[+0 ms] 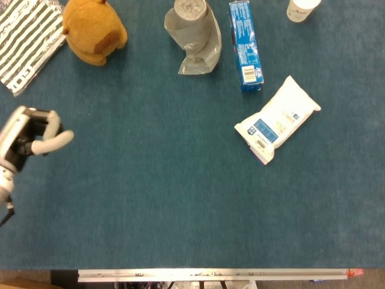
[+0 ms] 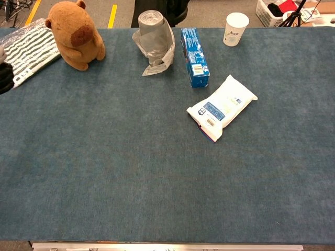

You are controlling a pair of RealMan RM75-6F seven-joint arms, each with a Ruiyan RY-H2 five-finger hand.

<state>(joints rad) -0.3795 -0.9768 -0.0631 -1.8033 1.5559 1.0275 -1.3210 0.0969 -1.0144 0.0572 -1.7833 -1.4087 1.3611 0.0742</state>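
My left hand (image 1: pixel 31 139) reaches in over the blue table (image 1: pixel 150 198) from the left edge, holding nothing, its fingers apart; only a dark sliver of the left hand (image 2: pixel 4 76) shows in the chest view. Nearest to it are a striped pouch (image 1: pixel 27 39) and a brown capybara plush (image 1: pixel 91 31), both further back and apart from the hand. The right hand appears in neither view.
Along the back stand a grey roll of bags (image 1: pixel 194 33), a blue box (image 1: pixel 245 45) and a paper cup (image 2: pixel 235 29). A white wipes pack (image 1: pixel 277 119) lies right of centre. The metal front edge of the table (image 1: pixel 210 274) runs along the bottom.
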